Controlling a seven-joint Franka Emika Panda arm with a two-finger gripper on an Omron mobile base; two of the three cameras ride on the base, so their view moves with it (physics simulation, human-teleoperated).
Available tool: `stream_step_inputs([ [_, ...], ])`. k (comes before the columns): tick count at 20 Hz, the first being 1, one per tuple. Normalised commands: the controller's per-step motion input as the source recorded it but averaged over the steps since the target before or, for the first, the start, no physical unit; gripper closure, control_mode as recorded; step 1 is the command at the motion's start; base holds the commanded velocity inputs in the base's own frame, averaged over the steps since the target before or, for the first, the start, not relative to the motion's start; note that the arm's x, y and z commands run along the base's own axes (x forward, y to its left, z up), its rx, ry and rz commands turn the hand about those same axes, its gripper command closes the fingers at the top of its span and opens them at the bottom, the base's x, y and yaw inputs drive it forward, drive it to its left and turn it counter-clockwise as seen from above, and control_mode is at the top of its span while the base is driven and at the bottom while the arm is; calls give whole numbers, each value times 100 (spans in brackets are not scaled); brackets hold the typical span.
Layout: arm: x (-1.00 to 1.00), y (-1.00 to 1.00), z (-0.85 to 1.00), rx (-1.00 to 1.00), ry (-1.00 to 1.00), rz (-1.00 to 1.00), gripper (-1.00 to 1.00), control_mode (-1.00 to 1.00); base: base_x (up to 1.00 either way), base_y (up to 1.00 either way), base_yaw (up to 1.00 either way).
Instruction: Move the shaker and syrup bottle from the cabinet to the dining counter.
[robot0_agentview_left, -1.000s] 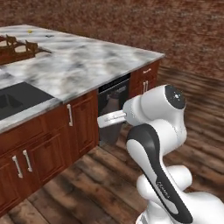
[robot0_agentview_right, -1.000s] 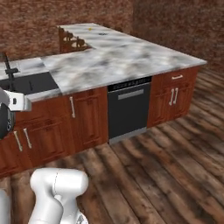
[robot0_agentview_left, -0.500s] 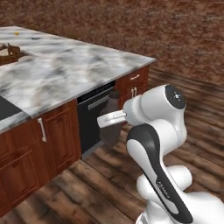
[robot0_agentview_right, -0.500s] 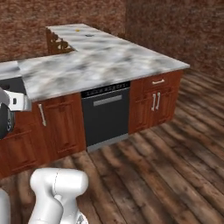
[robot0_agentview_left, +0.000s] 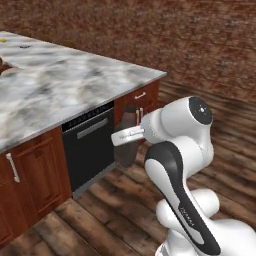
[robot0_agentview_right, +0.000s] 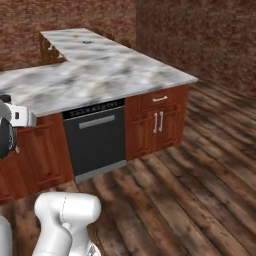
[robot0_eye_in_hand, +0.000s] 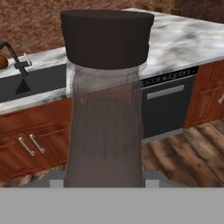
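Syrup bottle (robot0_eye_in_hand: 105, 109), dark cap at 12 o'clock, is held upright in the end effector (robot0_agentview_left: 126, 150), jaws closed on its body, above wood floor (robot0_agentview_right: 200, 190). Dishwasher (robot0_agentview_right: 96, 140) under marble tabletop (robot0_agentview_right: 100, 75) is seen at 3 o'clock of bottle in hand view.
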Motion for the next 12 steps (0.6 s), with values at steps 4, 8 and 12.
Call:
stream_step_inputs([
  [4,0,0,0,0,0,0,100,100,64,-42,-2],
  [8,0,0,0,0,0,0,100,100,66,-40,-2],
  [12,0,0,0,0,0,0,100,100,69,-40,0],
])
